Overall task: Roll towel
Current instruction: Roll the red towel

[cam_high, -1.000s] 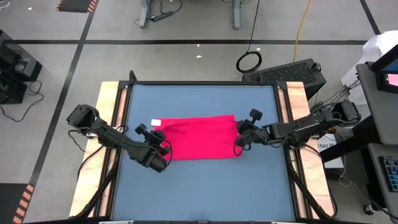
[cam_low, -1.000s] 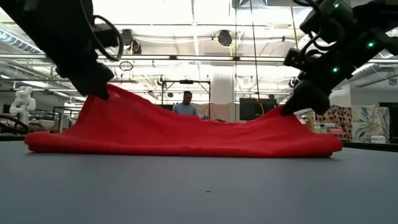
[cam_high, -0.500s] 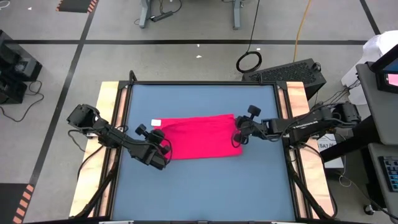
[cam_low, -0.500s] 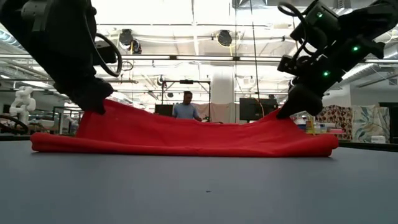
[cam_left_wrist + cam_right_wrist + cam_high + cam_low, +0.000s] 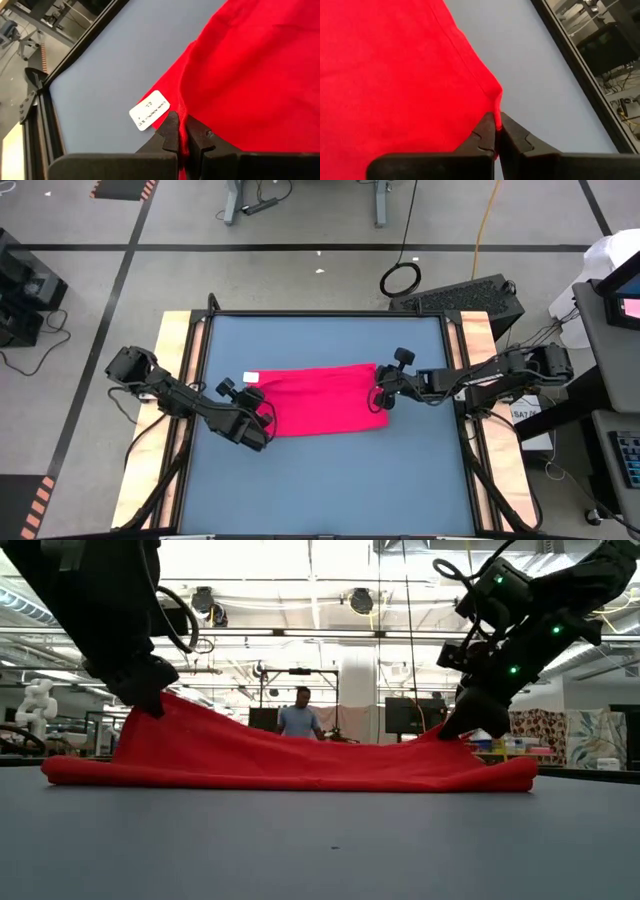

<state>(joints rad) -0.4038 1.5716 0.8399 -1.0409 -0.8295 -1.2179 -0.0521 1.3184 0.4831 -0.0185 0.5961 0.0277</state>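
The pinkish-red towel (image 5: 322, 400) lies across the middle of the blue table (image 5: 320, 480), with its white tag (image 5: 251, 377) at the far left corner. Its long lower part (image 5: 300, 775) rests on the table, and both ends rise into peaks. My left gripper (image 5: 262, 420) is shut on the left end and my right gripper (image 5: 380, 397) is shut on the right end. In the low view the left gripper (image 5: 150, 705) and the right gripper (image 5: 458, 728) each stand at the top of a peak. My left gripper pinches the towel's hemmed left edge (image 5: 183, 116) between its two fingers, close to the white tag (image 5: 149, 110). The fingers slant down from the table's left near side. That end is lifted and the cloth slopes down from it to the table. My right gripper pinches the towel's right edge at a raised corner of cloth (image 5: 496, 107) between its two fingers. The fingers slant down from the table's right side. This end (image 5: 445, 735) is held a little above the table, and the cloth between the two grippers sags.
Wooden side rails (image 5: 178, 380) and a black frame (image 5: 325, 314) border the table. Bare blue surface lies on the near and far sides of the towel. In the low view a person (image 5: 299, 715) stands far behind the table.
My right gripper has moved toward the table's far edge and a little toward the left, sinking slightly and taking the towel's right end with it. The towel's lower fold has stayed on the table. Both grippers have kept their hold.
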